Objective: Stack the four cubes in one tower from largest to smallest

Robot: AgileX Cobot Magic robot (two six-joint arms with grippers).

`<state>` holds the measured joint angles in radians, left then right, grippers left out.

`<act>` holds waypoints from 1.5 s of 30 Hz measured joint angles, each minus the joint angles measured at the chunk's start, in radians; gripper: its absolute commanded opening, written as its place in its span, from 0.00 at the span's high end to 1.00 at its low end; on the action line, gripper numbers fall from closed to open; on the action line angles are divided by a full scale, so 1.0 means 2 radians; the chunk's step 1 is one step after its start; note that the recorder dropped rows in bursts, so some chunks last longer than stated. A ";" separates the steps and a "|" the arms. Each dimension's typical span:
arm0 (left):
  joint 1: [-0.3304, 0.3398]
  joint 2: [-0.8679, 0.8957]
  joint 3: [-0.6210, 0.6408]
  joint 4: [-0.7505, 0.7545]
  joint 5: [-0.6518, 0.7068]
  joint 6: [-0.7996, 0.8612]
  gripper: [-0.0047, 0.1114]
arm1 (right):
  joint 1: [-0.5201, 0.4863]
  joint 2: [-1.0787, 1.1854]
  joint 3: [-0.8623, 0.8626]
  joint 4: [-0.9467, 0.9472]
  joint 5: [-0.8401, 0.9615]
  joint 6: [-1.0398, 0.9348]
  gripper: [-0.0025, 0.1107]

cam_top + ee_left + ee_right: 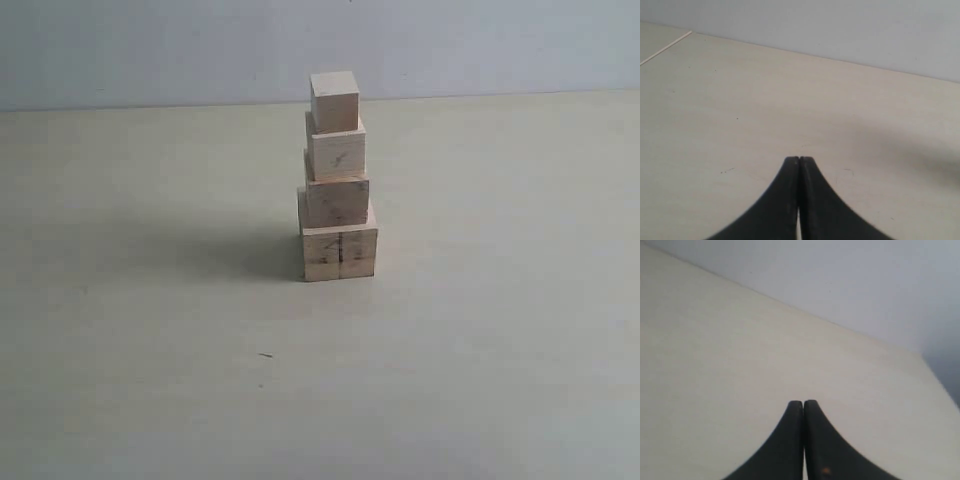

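Note:
The tower (337, 180) of pale wooden cubes stands in the middle of the table in the exterior view. Its base is the largest cube (340, 252), marked by a dark vertical seam. Above it sit a smaller cube (337, 200), then another (337, 152), and the smallest cube (334, 101) on top. Neither arm shows in the exterior view. My left gripper (799, 159) is shut, black fingertips pressed together over bare table. My right gripper (803, 402) is likewise shut with nothing between its fingers. No cube appears in either wrist view.
The cream table (150, 300) stretches all round the tower up to a pale grey wall (150, 50) at the back. A table edge (665, 47) shows in the left wrist view.

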<state>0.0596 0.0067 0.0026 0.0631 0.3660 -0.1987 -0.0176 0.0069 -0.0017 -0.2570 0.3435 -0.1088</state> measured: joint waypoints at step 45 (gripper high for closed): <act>0.000 0.000 0.000 0.000 0.000 0.000 0.96 | 0.018 0.000 0.000 0.073 -0.006 0.121 0.98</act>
<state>0.0596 0.0067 0.0026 0.0631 0.3660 -0.1987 0.0177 0.0064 -0.0017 -0.1102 0.3319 0.1323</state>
